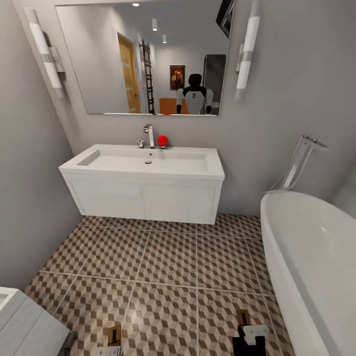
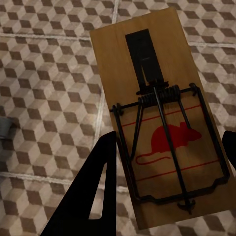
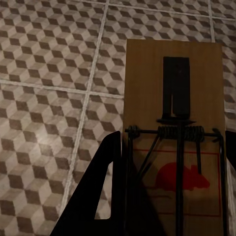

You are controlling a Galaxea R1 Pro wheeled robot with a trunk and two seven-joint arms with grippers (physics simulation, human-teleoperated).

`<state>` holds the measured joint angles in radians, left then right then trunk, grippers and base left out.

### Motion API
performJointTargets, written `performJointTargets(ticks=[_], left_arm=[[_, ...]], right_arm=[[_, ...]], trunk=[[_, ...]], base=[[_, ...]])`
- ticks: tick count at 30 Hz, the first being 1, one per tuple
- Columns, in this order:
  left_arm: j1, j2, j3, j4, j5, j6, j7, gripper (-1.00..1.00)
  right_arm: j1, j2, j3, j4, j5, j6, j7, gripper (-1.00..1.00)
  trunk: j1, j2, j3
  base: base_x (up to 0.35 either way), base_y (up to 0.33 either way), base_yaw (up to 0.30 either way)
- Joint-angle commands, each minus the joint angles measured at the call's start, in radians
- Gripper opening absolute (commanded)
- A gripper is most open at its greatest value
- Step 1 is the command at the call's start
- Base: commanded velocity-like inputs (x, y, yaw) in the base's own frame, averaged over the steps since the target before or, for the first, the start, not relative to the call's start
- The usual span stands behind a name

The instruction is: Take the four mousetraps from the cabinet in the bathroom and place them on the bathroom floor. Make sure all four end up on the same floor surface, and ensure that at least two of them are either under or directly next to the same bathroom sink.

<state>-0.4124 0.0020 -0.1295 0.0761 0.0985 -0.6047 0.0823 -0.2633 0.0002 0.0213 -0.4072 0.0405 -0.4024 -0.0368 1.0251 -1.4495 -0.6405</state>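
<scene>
**Above the tiled floor, one trap in each gripper**

Low over the bathroom floor [image 1: 163, 267], both arms hold a mousetrap. The left gripper [image 2: 167, 162] has its jaws closed on the sides of a wooden mousetrap [image 2: 157, 118], which carries a black wire spring and a red mouse drawing. The right gripper [image 3: 172, 196] has its jaws closed in the same way on a second mousetrap [image 3: 174, 137]. Both traps hang above the cube-pattern tiles and do not touch them. From the head camera the two traps appear small at the lower edge, well apart from the bathroom sink [image 1: 148, 163], which hangs on the far wall with its chrome tap [image 1: 149, 136] and a red ball [image 1: 162, 141] beside it. A white bathtub [image 1: 316, 257] stands at the right.
</scene>
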Motion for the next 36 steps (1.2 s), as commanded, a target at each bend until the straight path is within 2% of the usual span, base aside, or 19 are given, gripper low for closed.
performJointTargets(ticks=[1, 13, 16, 18, 19, 20, 21, 22, 23, 25, 26, 28, 29, 32, 33, 36], left_arm=[[-0.002, 0.0, -0.009, 0.004, 0.007, -0.006, 0.004, -1.0], [-0.001, 0.0, -0.008, 0.002, 0.008, -0.005, 0.007, -1.0], [-0.001, 0.006, -0.001, -0.003, 0.01, 0.044, 0.012, -1.0], [-0.001, 0.015, 0.002, -0.013, 0.011, 0.117, 0.013, -1.0], [-0.001, 0.022, 0.003, -0.033, 0.011, 0.182, 0.011, -1.0], [-0.001, 0.028, 0.004, -0.074, 0.011, 0.254, 0.011, -1.0], [-0.001, 0.03, 0.004, -0.102, 0.012, 0.291, 0.011, -1.0], [-0.001, 0.036, 0.004, -0.17, 0.012, 0.371, 0.01, -1.0], [-0.001, 0.04, 0.005, -0.207, 0.012, 0.413, 0.01, -1.0], [-0.001, 0.049, 0.005, -0.356, 0.011, 0.588, 0.01, -1.0], [-0.002, 0.05, 0.005, -0.39, 0.011, 0.632, 0.01, -1.0], [-0.002, 0.053, 0.005, -0.505, 0.011, 0.793, 0.01, -1.0], [-0.003, 0.053, 0.005, -0.529, 0.011, 0.828, 0.01, -1.0], [-0.019, 0.054, 0.006, -0.643, 0.01, 0.993, 0.011, -1.0], [-0.026, 0.054, 0.006, -0.659, 0.01, 1.017, 0.011, -1.0], [-0.112, 0.055, 0.007, -0.711, 0.009, 1.163, 0.014, -1.0]], right_arm=[[-0.001, 0.0, 0.002, 0.001, 0.002, -0.003, -0.002, -1.0], [-0.001, 0.001, 0.001, 0.001, 0.002, -0.003, -0.002, -1.0], [-0.001, 0.001, -0.001, -0.002, 0.003, -0.001, -0.004, -1.0], [-0.001, 0.001, -0.002, -0.01, 0.004, 0.004, -0.009, -1.0], [-0.001, 0.001, -0.002, -0.016, 0.005, 0.009, -0.017, -1.0], [-0.001, 0.002, -0.003, -0.021, 0.005, 0.02, -0.029, -1.0], [-0.002, 0.002, -0.003, -0.024, 0.005, 0.028, -0.037, -1.0], [-0.003, 0.002, -0.003, -0.031, 0.004, 0.051, -0.052, -1.0], [-0.004, 0.002, -0.003, -0.037, 0.004, 0.067, -0.059, -1.0], [-0.009, 0.006, -0.003, -0.092, 0.004, 0.153, -0.078, -1.0], [-0.01, 0.008, -0.003, -0.112, 0.004, 0.178, -0.081, -1.0], [-0.012, 0.013, -0.003, -0.213, 0.003, 0.275, -0.086, -1.0], [-0.012, 0.014, -0.003, -0.239, 0.003, 0.297, -0.087, -1.0], [-0.019, 0.024, -0.003, -0.374, 0.003, 0.418, -0.09, -1.0], [-0.025, 0.027, -0.003, -0.391, 0.003, 0.436, -0.09, -1.0], [-0.089, 0.045, -0.003, -0.449, 0.002, 0.545, -0.092, -1.0]], trunk=[[0.0, 0.0, -0.001], [0.0, 0.0, -0.001], [0.0, 0.0, -0.001], [0.0, 0.0, -0.001], [0.0, 0.0, -0.001], [0.0, 0.0, -0.001], [0.0, 0.0, -0.001], [0.0, 0.0, -0.001], [0.0, 0.0, -0.001], [0.0, 0.0, -0.001], [0.0, 0.0, -0.001], [0.0, 0.0, -0.001], [0.0, 0.0, -0.001], [0.0, 0.0, -0.001], [0.0, 0.0, -0.001], [0.0, 0.0, -0.001]], base=[[0.0, 0.0, 0.0], [0.0, 0.0, 0.0], [0.0, 0.0, 0.0], [0.0, 0.0, 0.0], [0.0, 0.0, 0.0], [0.0, 0.0, 0.0], [0.0, 0.0, 0.0], [0.0, 0.0, 0.0], [0.0, 0.0, 0.0], [0.0, 0.0, 0.0], [0.0, 0.0, 0.0], [0.0, 0.0, 0.0], [0.0, 0.0, 0.0], [0.0, 0.0, 0.0], [0.0, 0.0, 0.0], [0.0, 0.0, 0.0]])
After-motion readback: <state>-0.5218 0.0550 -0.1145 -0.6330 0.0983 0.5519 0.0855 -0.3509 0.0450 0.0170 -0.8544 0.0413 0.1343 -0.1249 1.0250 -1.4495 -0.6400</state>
